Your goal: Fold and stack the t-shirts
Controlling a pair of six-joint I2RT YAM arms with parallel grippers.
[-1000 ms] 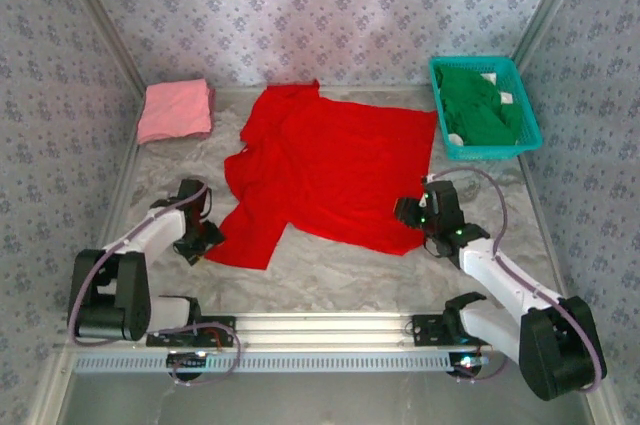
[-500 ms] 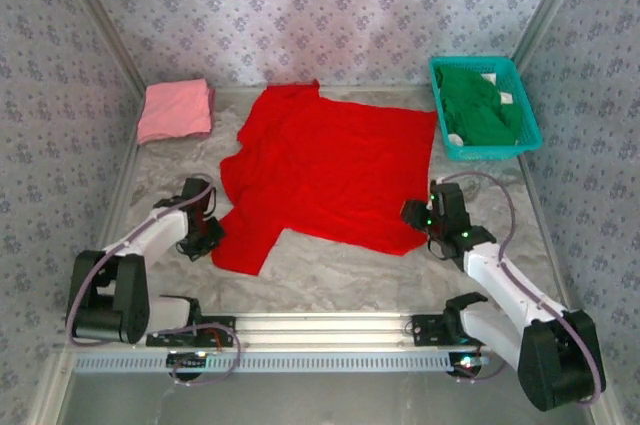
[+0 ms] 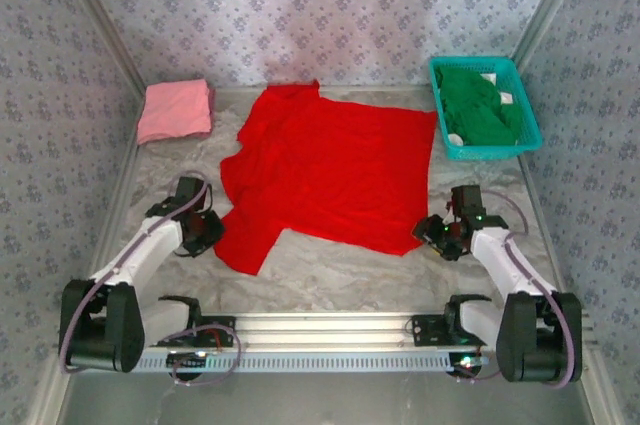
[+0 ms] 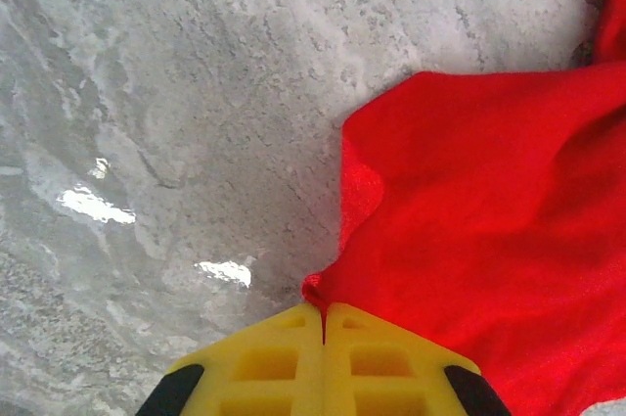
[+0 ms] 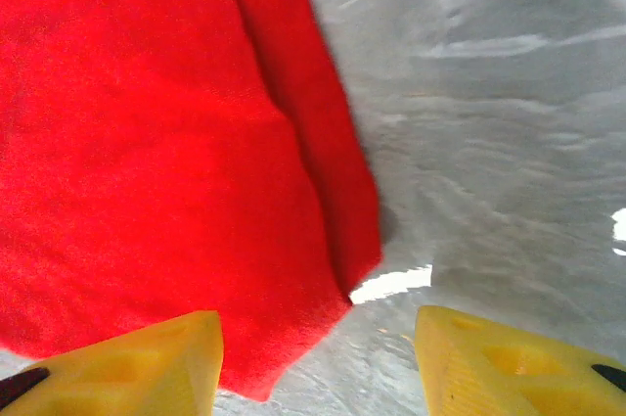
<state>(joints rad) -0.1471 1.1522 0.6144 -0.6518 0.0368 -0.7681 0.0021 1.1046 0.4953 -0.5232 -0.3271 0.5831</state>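
Observation:
A bright red t-shirt (image 3: 330, 170) lies spread flat in the middle of the table. My left gripper (image 3: 212, 231) is at its near left sleeve. In the left wrist view that gripper (image 4: 324, 313) is shut on a pinch of the red sleeve's edge (image 4: 315, 289). My right gripper (image 3: 433, 231) sits just off the shirt's near right corner. In the right wrist view it (image 5: 315, 338) stands open, with the red corner (image 5: 293, 338) lying partly between its fingers, untouched. A folded pale pink t-shirt (image 3: 175, 110) rests at the back left. A dark green t-shirt (image 3: 478, 105) is bunched in the basket.
A teal mesh basket (image 3: 490, 152) stands at the back right against the patterned wall. Patterned walls close in the table on three sides. Bare marble table (image 3: 340, 270) runs between the shirt's near edge and the arms' base rail (image 3: 320, 330).
My left gripper has closed on the sleeve edge and shifted it slightly. My right arm has swung to the right, drawn back off the shirt's corner, and its jaws have widened.

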